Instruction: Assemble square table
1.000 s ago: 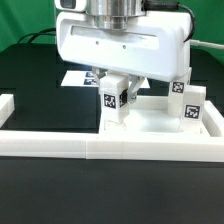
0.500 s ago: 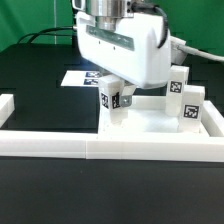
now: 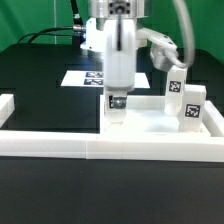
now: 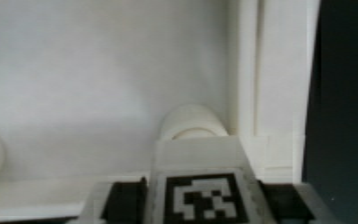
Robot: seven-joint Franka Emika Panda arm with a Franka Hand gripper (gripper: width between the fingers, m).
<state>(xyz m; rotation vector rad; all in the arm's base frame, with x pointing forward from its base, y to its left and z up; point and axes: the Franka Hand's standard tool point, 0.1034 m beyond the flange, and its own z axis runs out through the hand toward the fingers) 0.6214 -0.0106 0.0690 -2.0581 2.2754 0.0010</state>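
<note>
Under the gripper (image 3: 117, 103), leg block (image 4: 201, 190) (half-hidden)

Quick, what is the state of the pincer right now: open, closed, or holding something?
Pincer: closed on a white tagged leg block, held upright on the square table slab at its corner.

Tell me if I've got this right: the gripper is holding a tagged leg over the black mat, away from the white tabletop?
Not quite. The gripper does hold a tagged leg, but it stands on the white tabletop, at its corner near the border bar, not over the black mat. The exterior view shows this.
</note>
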